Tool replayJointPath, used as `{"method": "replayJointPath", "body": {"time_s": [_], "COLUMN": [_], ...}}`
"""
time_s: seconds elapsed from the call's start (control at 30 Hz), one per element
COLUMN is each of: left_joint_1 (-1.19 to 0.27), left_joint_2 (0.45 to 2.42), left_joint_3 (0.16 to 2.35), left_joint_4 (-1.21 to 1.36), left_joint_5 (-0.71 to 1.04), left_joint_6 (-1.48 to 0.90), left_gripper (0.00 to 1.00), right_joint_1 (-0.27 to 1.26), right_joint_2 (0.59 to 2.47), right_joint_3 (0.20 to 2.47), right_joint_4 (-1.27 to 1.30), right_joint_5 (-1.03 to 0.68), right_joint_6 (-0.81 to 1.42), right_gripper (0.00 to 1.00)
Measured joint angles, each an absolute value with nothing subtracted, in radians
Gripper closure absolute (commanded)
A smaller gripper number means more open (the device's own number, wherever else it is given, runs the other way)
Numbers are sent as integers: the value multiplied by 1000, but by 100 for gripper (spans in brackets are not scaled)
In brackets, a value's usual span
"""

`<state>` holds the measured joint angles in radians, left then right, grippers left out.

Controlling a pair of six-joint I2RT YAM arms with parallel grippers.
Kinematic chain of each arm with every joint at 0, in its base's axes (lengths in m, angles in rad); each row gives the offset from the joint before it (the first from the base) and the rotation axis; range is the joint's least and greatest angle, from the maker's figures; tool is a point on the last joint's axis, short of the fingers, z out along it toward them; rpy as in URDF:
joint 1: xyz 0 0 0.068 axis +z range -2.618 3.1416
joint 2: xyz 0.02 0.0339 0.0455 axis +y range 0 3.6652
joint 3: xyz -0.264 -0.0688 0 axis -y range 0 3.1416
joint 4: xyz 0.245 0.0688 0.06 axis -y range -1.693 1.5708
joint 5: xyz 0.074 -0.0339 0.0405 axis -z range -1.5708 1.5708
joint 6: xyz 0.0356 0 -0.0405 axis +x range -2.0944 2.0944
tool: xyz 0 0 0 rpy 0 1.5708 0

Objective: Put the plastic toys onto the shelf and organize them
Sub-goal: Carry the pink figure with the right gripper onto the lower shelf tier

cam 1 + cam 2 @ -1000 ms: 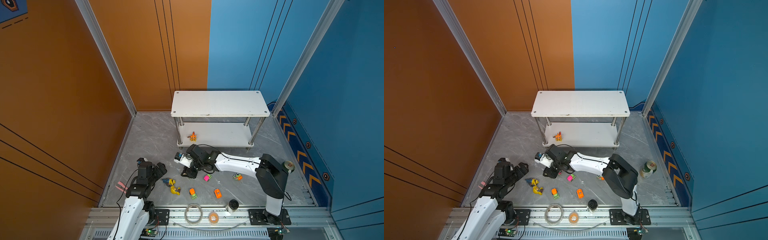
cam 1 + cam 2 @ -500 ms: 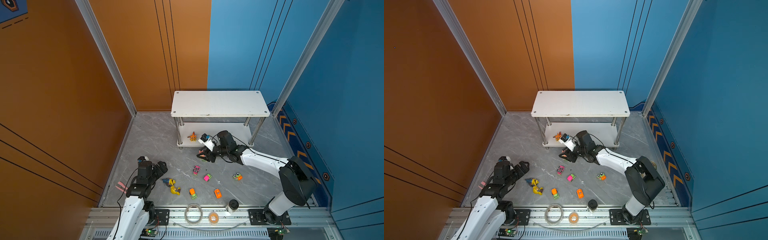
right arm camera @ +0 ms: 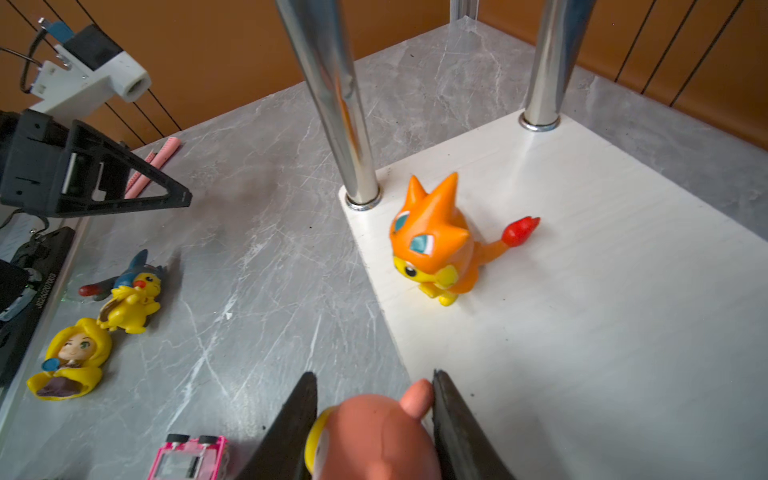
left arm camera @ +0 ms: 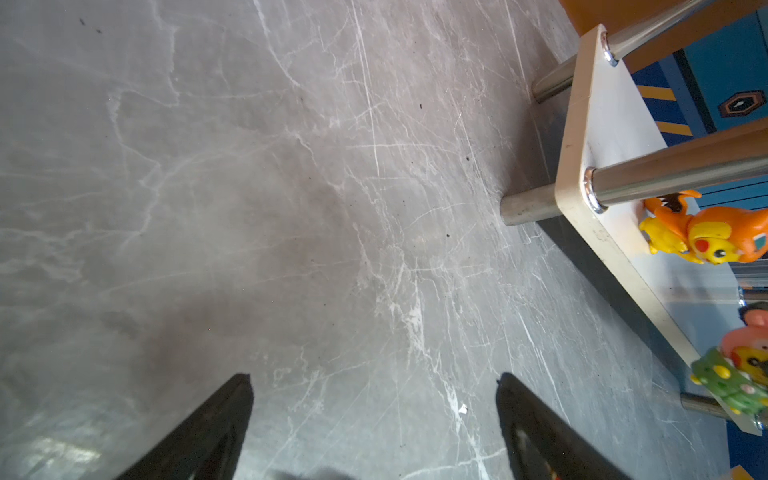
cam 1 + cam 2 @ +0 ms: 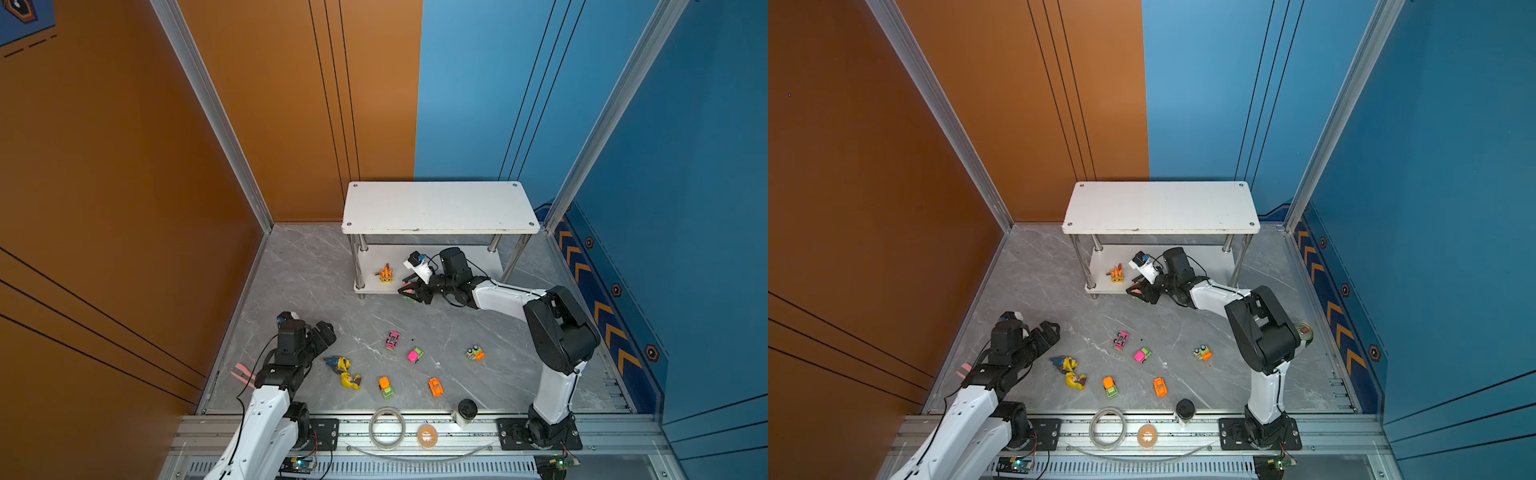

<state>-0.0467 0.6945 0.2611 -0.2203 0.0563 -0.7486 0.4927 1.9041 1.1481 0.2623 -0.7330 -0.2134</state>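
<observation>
1. Clearly, we had the pink figurine (image 3: 374, 436) clenched in the right tool (image 3: 374, 376), its jaws partly closed on the toy's sides.
2. The shelf (image 3: 582, 311) lay just ahead. The front edge of its lower board sat beneath the tips, and the orange figurine (image 3: 436, 245) stood further in on that board.
3. Our left tool (image 4: 374, 376) hung released over the table (image 4: 249, 208), holding nothing, and the right was the nearer to the shelf.

Black plate (image 3: 45, 287) carries a serial (roughly J826020703).

orange figurine (image 3: 436, 245) upright, lower shelf (image 3: 582, 332) | pink figurine (image 3: 374, 436) held at edge
</observation>
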Motion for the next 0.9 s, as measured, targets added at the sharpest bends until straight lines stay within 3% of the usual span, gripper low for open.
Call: {"method": "replayJointPath", "body": {"time_s": [0.9], "left_joint_1": [-64], "left_joint_2": [797], "left_joint_3": [261], "left_joint_4": [-130], "left_joint_5": [48], "left_joint_6": [-749], "left_gripper": [8], "right_joint_1": [422], "right_joint_2": [2052], "right_joint_3": [1209], "right_joint_4": [546], "right_joint_5": [-787], "right_joint_6": [-352], "right_gripper": [96]}}
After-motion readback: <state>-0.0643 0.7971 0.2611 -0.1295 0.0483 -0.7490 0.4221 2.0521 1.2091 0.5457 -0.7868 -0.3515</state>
